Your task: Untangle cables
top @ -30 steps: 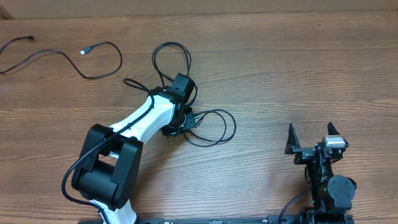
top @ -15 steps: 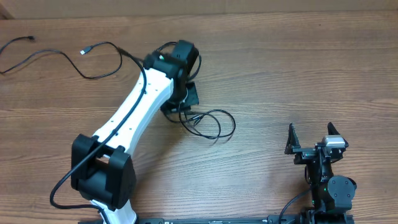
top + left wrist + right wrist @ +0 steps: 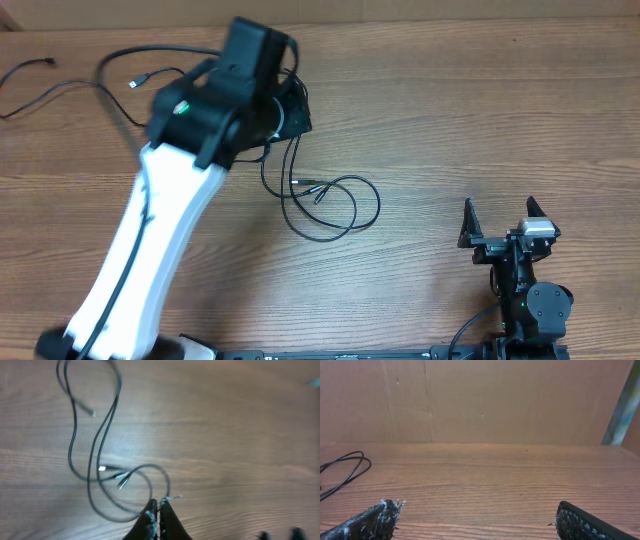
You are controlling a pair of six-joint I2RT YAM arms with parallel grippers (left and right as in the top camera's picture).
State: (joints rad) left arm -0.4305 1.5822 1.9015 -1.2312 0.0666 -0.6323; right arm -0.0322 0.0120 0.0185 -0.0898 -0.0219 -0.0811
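The left fingers (image 3: 148,519) are closed on nothing above the desk (image 3: 225,435). The right fingers (image 3: 372,522) stand wide open.

Counter (image 3: 500,120): brown wood-grain top, planks running left to right, faint glare in left wrist view. Cardboard panel (image 3: 495,400): plain brown, upright along counter's far edge, vertical crease left of middle. Greenish post (image 3: 621,407): slanted, at far right, in front of cardboard.
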